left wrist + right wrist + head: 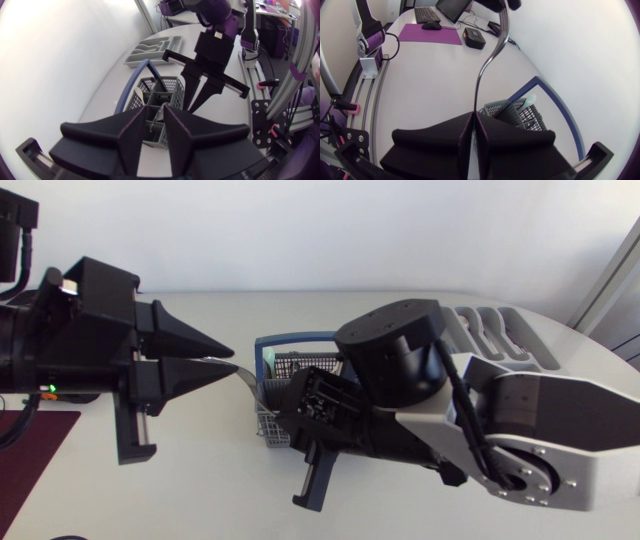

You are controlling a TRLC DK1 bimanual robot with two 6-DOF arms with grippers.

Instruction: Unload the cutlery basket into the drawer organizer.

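A grey mesh cutlery basket point(292, 365) point(167, 90) point(516, 112) with a blue handle stands mid-table. A slim metal utensil point(250, 382) point(485, 75) hangs in the air above its left side. My right gripper point(272, 398) point(474, 116) point(190, 105) is shut on the utensil's lower end, just over the basket. The other end lies between the fingers of my left gripper point(233, 360) point(156, 112), which stand slightly apart, so it is open. The grey drawer organizer point(505, 335) point(147, 50) lies at the back right, partly behind my right arm.
A purple mat point(30, 460) point(430, 34) lies at the table's left front. A small black box point(475, 37) sits past it near the wall. My right arm's bulky links point(480, 420) cover the table to the right of the basket.
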